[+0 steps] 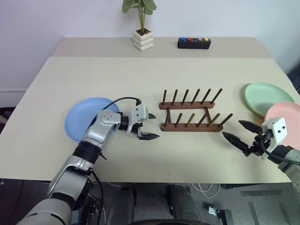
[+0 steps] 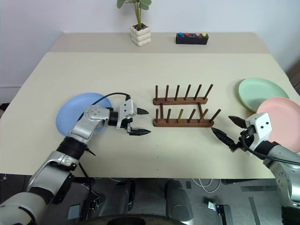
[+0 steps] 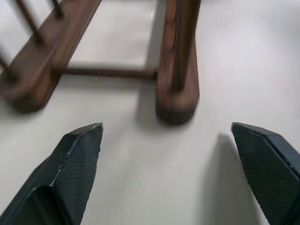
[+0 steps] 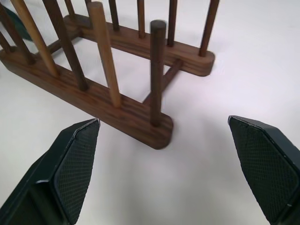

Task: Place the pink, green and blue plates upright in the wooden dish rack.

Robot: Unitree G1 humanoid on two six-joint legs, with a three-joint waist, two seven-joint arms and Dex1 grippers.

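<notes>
Left eye view gives me the wooden dish rack near the middle of the beige table, standing on its two base rails with no plate in it. Its long axis runs across the table from my left to my right, and the pegs lean toward my right and away from me. I read the blue plate lying flat on the table well to the left of the rack, partly under my left forearm. The green plate lies flat off to the right, and the pink plate lies just nearer to me, overlapping the green one's near edge.

My left gripper hangs just beside the rack's left end, pointing at it, fingers spread wide and holding nothing. My right gripper sits near the rack's right end, aimed back toward it, fingers likewise spread and empty.

At the far edge I see a potted plant and a black button box.
</notes>
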